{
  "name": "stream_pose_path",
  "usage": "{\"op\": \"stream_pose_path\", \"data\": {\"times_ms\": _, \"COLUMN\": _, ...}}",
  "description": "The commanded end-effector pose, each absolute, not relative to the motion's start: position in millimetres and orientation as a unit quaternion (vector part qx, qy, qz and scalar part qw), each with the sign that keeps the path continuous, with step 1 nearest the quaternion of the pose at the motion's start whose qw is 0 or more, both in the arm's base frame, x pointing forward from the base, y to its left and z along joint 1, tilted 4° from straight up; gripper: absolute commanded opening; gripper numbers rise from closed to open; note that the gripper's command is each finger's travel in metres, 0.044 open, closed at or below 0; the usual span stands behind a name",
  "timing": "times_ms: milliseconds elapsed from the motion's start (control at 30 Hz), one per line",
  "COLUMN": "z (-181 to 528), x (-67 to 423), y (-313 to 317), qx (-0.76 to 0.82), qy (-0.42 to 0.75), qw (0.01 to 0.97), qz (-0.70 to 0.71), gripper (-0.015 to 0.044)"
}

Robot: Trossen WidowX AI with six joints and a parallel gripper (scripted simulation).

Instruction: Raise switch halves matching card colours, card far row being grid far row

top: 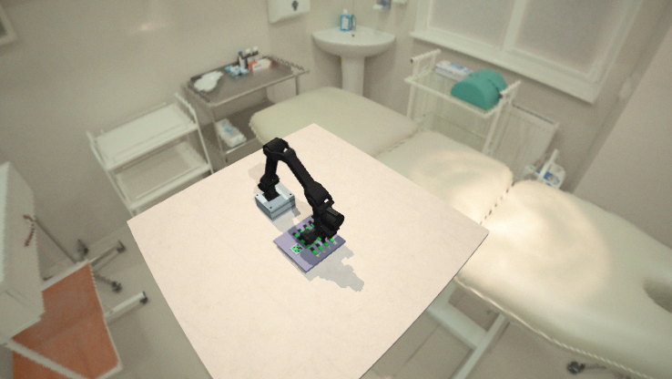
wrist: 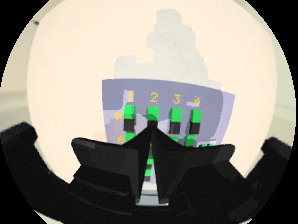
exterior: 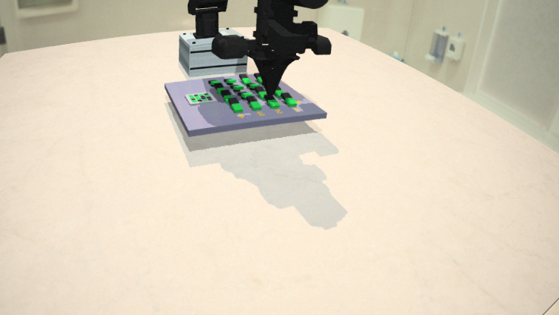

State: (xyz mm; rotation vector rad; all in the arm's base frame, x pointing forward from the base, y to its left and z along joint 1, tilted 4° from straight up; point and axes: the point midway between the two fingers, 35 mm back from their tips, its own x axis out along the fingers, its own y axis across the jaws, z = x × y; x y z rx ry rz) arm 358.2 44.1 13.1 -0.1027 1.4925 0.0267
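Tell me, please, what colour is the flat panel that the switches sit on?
The panel is pale lilac, a greyish purple; the exterior view shows it best.

Yellow column numbers 1, 2, 3 and 4 stand on the panel (wrist: 226, 106) above its switches.

Matt lilac panel (exterior: 219, 121), glossy plastic switches (exterior: 254, 104)

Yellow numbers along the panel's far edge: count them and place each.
4. In the wrist view they line the far edge of the panel, left to right: 1, 2, 3, 4. The shut claw covers none of them.
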Motion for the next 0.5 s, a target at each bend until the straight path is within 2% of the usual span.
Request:
{"op": "stream_pose_path", "data": {"times_ms": 0, "z": 12.7, "x": 358.5, "y": 43.1, "qx": -0.050, "qy": 0.678, "qw": 0.733, "qz": 0.011, "gripper": 0.0000}}
{"op": "stream_pose_path", "data": {"times_ms": 467, "z": 10.9, "x": 358.6, "y": 43.0, "qx": -0.050, "qy": 0.678, "qw": 0.733, "qz": 0.011, "gripper": 0.0000}}
